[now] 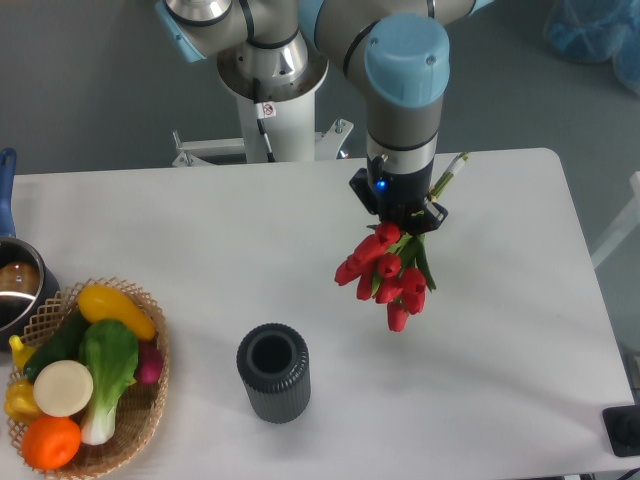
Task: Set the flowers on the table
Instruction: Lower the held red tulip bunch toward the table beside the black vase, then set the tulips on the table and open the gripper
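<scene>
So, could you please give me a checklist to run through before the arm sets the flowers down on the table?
1. Flowers held in the gripper: ok.
2. Flowers hang clear of the table, buds down: ok.
3. Table under the buds is bare: ok.
4. Dark vase stands apart, to the lower left: ok.
5. Basket is far off at the left edge: ok.
6. How firmly the jaws grip the stems: cannot tell.
</scene>
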You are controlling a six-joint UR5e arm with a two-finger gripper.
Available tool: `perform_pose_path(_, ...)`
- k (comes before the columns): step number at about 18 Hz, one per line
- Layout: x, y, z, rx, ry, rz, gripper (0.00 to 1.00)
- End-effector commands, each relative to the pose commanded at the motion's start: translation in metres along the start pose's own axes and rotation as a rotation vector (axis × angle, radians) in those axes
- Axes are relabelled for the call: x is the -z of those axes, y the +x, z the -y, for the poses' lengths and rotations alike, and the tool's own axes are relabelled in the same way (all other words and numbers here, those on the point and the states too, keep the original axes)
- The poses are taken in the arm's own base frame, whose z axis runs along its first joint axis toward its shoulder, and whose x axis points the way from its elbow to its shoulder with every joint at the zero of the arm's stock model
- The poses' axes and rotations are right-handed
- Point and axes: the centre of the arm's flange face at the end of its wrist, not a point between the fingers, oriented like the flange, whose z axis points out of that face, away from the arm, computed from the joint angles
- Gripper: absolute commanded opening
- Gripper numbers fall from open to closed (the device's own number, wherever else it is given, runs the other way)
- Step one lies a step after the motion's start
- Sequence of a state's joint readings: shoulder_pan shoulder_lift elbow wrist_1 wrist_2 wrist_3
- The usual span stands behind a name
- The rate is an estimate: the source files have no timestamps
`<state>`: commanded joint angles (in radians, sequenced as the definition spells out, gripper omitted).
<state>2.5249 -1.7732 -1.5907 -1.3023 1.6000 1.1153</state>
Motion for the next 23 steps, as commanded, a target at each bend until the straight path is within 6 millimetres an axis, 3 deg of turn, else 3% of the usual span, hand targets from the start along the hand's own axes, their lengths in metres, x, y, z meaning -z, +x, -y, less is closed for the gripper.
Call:
perform_pose_path(6,-0.036,0.004,0.014,0.006,-0.024,-0.052,0.03)
perform_pose_path(10,-0.069,0.0,0.047,0.057,0.0,-0.009,0.05)
perform_pose_path(12,-0.078,-0.003,0.053,0.074,0.006,0.004,0.05)
perform_pose_path(17,-0.093,-0.002,0.057,0.064,-0.005,-0.018,0.19)
perform_pose_path(20,-0.098,0.002,0.055,0.058,-0.002,-0.027,0.46)
perform_pose_path(21,-0.099,0.003,0.054,0.058,-0.001,-0.026,0.59)
perform_pose_path(23,-0.098,0.002,0.054,0.06,0.006,-0.017,0.99)
